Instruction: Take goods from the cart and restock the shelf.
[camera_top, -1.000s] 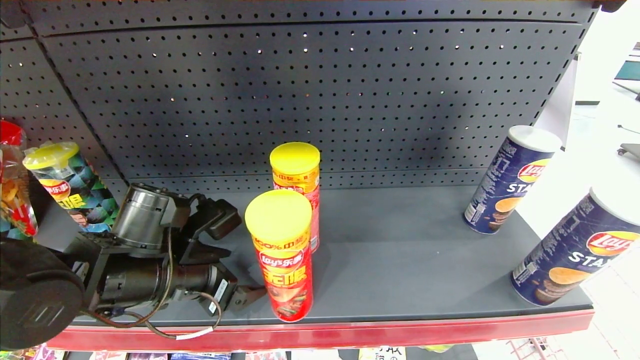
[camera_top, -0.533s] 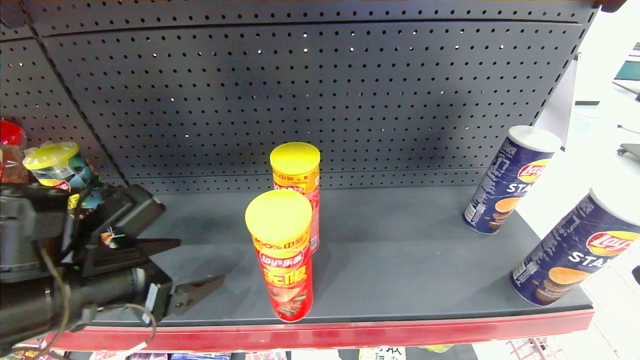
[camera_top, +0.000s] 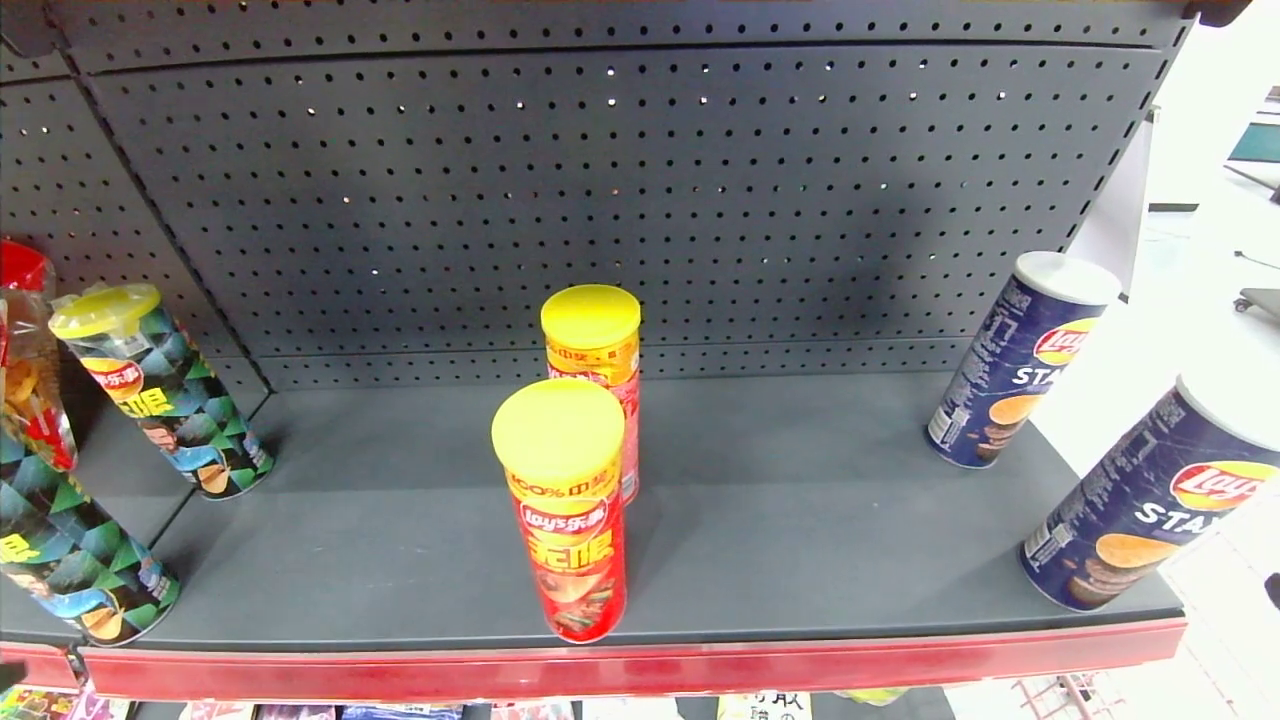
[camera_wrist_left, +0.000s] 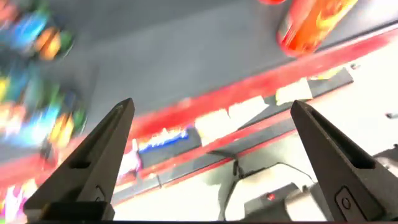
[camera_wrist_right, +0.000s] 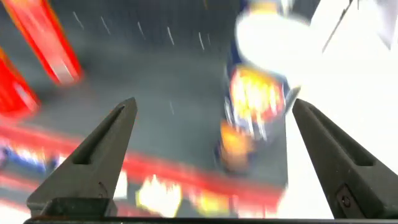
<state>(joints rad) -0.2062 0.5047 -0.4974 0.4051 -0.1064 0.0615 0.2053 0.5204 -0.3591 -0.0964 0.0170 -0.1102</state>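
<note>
1. We see a dark grey metal shelf board with a red front strip (camera_top: 800, 520). A dark perforated pegboard back panel (camera_top: 600, 200) rises behind it.
2. Near the middle, a tall red chip can with a yellow plastic lid (camera_top: 565, 510) stands upright close to the front strip. A second red can with a yellow lid (camera_top: 595, 360) stands upright just behind it, nearer the back panel.
3. At the shelf's right end stand two navy-blue chip cans with white lids. The rear navy can (camera_top: 1015, 360) is near the back panel and the front navy can (camera_top: 1150, 500) is at the front corner. Both are well apart from the red pair.
4. At the shelf's left end stand a geometric-print can with a yellow lid (camera_top: 165, 395) and a second geometric-print can (camera_top: 70, 560) at the front edge.
5. The left gripper (camera_wrist_left: 212, 104) hangs out in front of the red strip. Its black fingers are spread wide with nothing between them. The tall red chip can (camera_wrist_left: 311, 25) stands on the shelf beyond it, touching neither finger.
6. The right gripper (camera_wrist_right: 212, 104) is also spread and empty, facing the shelf's right end. A blurred navy can (camera_wrist_right: 255, 99) shows through the gap, farther off and untouched. We cannot tell which of the two it is.
</note>
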